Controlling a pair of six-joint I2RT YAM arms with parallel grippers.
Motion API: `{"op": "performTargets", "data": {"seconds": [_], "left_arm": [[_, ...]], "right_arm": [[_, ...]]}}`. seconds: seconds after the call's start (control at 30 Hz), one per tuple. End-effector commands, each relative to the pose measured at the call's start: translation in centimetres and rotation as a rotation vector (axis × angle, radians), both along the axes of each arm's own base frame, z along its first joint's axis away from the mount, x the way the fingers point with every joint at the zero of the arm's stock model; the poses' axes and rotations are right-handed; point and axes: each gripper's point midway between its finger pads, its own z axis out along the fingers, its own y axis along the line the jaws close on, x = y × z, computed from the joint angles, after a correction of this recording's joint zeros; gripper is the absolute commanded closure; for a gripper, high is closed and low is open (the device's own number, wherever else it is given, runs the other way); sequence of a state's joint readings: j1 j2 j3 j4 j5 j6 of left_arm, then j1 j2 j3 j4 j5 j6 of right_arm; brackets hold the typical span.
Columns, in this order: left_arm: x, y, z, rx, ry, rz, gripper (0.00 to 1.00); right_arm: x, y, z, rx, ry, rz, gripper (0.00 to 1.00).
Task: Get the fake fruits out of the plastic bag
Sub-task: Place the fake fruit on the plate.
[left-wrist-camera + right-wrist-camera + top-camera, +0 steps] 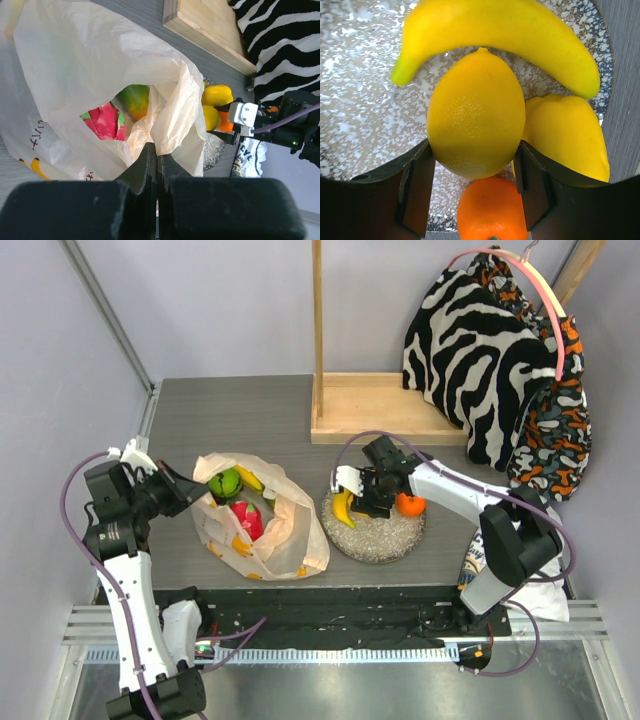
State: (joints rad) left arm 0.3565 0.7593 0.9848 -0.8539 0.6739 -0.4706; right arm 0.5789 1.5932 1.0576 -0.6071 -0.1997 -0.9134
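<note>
Across the grey desk (250, 420), biggest first. At eight o'clock in the top view slumps the plastic bag (290, 540), mouth gaping upward, just beside the plate. Looks thin, crinkly and almost weightless; likely to collapse or drag along unless pinned, so best taken by the rim, not the belly.

At five o'clock rests the speckled plate (385, 538), carrying what is already out.

At the bag's nine o'clock, pinching a fold of the rim: the left pincer (157, 160), fingers pressed flat together on the film, lifting the mouth wide. Over the plate, at its twelve o'clock: the right pincer (472, 150), clamped on the lemon (476, 122), one finger against each flank. Cannot tell whether the lemon touches the plate yet.

On the plate too: banana (500, 35) curving at the lemon's twelve o'clock, yellow pepper (570, 135) at three, orange (492, 210) at six.

Deep in the bag, side by side: green watermelon (134, 99) and red fruit (105, 121).

Probably hollow plastic, all of them: light, stiff, glossy, prone to squirt out of a shallow pinch. Better gripped across the widest girth, straight down through the held-open mouth, clear of loose film.
</note>
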Motion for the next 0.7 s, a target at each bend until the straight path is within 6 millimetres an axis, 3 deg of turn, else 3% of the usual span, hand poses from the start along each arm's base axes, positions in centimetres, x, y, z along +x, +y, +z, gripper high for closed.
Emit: {"op": "performTargets", "data": {"seconds": [0.0, 0.1, 0.27, 0.43, 0.53, 0.67], "left_arm": [[-0.2, 0.2, 1.0, 0.024, -0.038, 0.005, 1.00], [-0.3, 0.3, 1.0, 0.028, -0.037, 0.009, 1.00], [-0.1, 0.3, 0.9, 0.017, -0.033, 0.006, 1.00], [-0.1, 0.2, 0.5, 0.006, -0.019, 0.002, 1.00], [-0.4, 0.0, -0.1, -0.006, 0.003, 0.002, 1.00], [-0.8, 0.1, -1.5, -0.016, 0.053, 0.018, 1.00]], "right_arm": [[2.8, 1.8, 1.6, 0.036, -0.102, -0.020, 0.52], [2.8, 2.0, 1.5, 0.047, -0.100, -0.029, 0.47], [2.3, 3.0, 2.6, 0.085, -0.101, -0.066, 0.27], [-0.1, 3.3, 4.7, 0.127, -0.034, -0.057, 0.05], [-0.9, 3.9, 7.4, 0.174, -0.025, -0.074, 0.01], [-1.2, 6.4, 14.1, 0.346, -0.059, -0.086, 0.00]]}}
